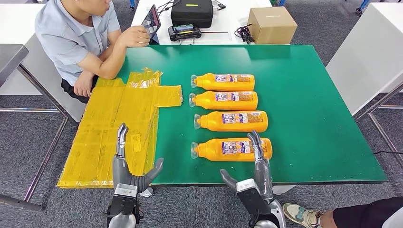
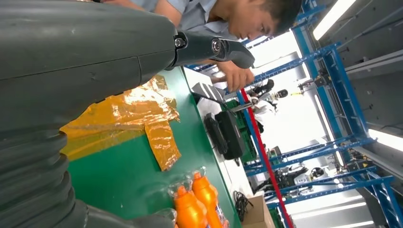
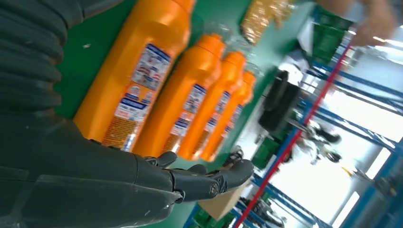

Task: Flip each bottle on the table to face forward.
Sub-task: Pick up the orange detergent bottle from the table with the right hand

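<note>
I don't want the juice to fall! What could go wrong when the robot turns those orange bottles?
The right hand is over the nearest bottle, which lies close to the green table edge, so it might roll off. The four bottles lie close together, so turning one could bump the next bottle.

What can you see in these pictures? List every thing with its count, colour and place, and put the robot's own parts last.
Bottles: four, orange, lying in a column mid-table, caps toward the yellow sheets.
Plastic sheets: a yellow pile on the table's left part.
Table: one, green top.
Cardboard box: one, brown, white table behind.
Case: one, black, beside the box.
Tablet: one, dark, at the seated person's hand.
People: two, one in a grey shirt, seated far left, one near right, only a leg and shoe in view.
Left robot hand: open, near edge.
Right robot hand: open, by the nearest bottle.
</note>
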### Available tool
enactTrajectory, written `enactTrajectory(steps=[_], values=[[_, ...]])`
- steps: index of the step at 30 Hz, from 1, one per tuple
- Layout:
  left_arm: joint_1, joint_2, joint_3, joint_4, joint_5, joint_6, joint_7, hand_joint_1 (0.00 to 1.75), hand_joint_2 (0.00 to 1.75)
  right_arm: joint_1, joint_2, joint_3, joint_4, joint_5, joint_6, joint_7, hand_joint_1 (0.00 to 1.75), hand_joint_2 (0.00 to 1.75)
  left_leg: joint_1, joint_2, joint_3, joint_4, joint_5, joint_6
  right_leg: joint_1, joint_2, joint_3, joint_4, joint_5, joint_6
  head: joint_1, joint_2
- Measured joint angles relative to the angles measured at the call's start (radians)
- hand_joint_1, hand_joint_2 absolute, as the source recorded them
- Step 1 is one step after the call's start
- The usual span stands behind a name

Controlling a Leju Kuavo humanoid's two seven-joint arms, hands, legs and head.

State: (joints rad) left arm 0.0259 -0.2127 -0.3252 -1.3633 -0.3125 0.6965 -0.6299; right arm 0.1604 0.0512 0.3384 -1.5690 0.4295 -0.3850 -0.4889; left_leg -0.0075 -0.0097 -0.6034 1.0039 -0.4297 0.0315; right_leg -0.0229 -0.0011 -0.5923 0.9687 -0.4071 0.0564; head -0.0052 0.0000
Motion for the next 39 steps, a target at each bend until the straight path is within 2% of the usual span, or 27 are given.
enactTrajectory(steps=[6, 13, 17, 27, 39], values=[[-0.023, -0.011, -0.024, 0.027, 0.009, -0.040, 0.004, 0.00, 1.75, -0.050, -0.079, -0.003, 0.064, 0.190, 0.045, 0.147, 0.00, 1.75, -0.001, 0.000, 0.000, 0.000, 0.000, 0.000, -0.001, 0.000, 0.000, 0.000, 0.000, 0.000, 0.000, 0.000], [-0.029, -0.018, -0.076, 0.052, 0.010, -0.069, 0.022, 0.00, 1.75, -0.092, -0.172, -0.035, 0.099, 0.349, 0.089, 0.227, 0.00, 1.75, -0.001, 0.000, 0.000, 0.001, 0.000, 0.001, -0.001, 0.000, 0.000, 0.000, 0.000, 0.001, 0.000, 0.000], [-0.034, -0.020, -0.095, 0.059, 0.009, -0.078, 0.030, 0.00, 1.75, -0.109, -0.206, -0.041, 0.114, 0.388, 0.097, 0.246, 0.00, 1.75, -0.001, 0.000, 0.000, 0.001, 0.000, 0.000, 0.000, 0.000, 0.000, 0.000, 0.000, 0.001, 0.000, 0.000], [-0.040, -0.024, -0.117, 0.062, 0.007, -0.088, 0.041, 0.00, 1.75, -0.140, -0.236, -0.042, 0.141, 0.450, 0.111, 0.258, 0.00, 1.75, -0.001, 0.000, 0.000, 0.000, 0.000, 0.001, -0.001, 0.000, 0.000, 0.000, 0.000, 0.001, 0.000, 0.000], [-0.049, -0.026, -0.152, 0.065, 0.000, -0.104, 0.056, 0.00, 1.75, -0.253, -0.270, 0.021, 0.228, 0.476, 0.191, 0.286, 0.00, 1.75, -0.001, 0.000, 0.000, 0.000, 0.000, 0.001, -0.001, 0.000, 0.000, 0.000, 0.001, 0.001, 0.000, 0.000]])
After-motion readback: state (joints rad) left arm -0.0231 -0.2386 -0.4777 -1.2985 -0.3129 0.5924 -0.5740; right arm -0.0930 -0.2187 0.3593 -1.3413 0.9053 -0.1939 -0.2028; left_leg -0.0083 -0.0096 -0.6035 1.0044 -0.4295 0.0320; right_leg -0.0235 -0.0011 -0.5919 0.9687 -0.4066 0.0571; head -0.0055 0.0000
